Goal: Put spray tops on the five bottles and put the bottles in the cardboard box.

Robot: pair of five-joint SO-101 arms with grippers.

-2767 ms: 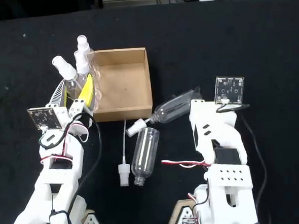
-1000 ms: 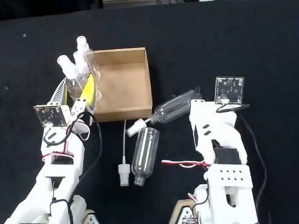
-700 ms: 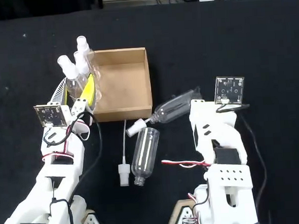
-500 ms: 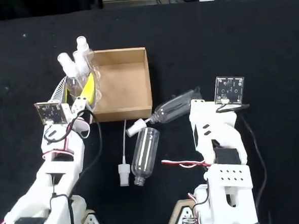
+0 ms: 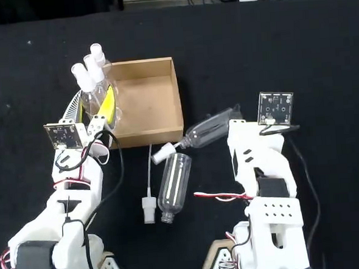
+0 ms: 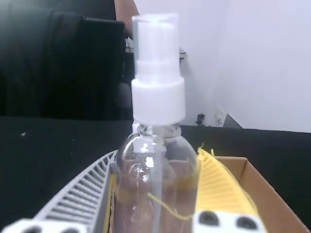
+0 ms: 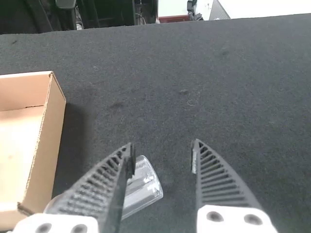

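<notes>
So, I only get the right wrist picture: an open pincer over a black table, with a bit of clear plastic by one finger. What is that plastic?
Observer: It's the base of a capped bottle lying on its side, with its spray top toward the near corner of the cardboard box.
Operator: Any bottles left to do?
Observer: Yes, a bare bottle lies in front of the box, with a loose spray top beside it.
Operator: And the other arm?
Observer: The left pincer grips an upright topped bottle by the box's left side.
</notes>
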